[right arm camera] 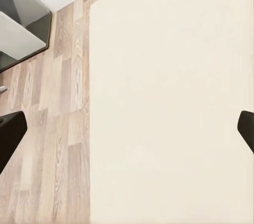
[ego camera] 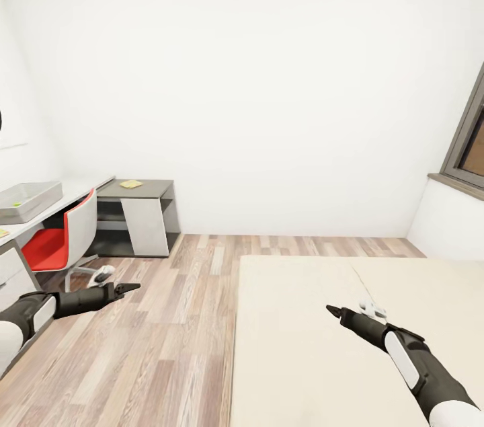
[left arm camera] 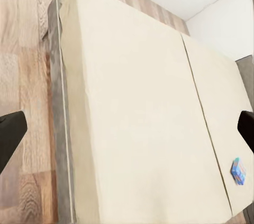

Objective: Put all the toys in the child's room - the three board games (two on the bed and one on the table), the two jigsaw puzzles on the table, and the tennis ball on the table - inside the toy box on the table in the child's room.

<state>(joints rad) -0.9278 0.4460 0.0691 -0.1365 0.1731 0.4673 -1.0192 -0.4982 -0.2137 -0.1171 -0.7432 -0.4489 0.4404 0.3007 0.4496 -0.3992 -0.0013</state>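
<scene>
White walls and plank floor are seen; both tools, left (ego camera: pixel 131 288) and right (ego camera: pixel 334 310), are spread and empty; the blue board game (left arm camera: pixel 238 171) remains on the bed (left arm camera: pixel 132 118), unfetched.

this was a bedroom in a home, seemingly a child's room. a low bed (ego camera: pixel 302 346) with a beige two-part mattress took up much of the wood-plank floor (ego camera: pixel 168 319), and a small blue game box (left arm camera: pixel 238 171) lay near the mattress's edge. along the white walls (ego camera: pixel 255 77) stood a long pale desk (ego camera: pixel 81 188) with white drawer fronts, a red and white swivel chair (ego camera: pixel 57 242) pushed up to it, and a light-grey bin (ego camera: pixel 27 202) on top. a grey-framed window (ego camera: pixel 470 138) sat in the right-hand wall.
</scene>
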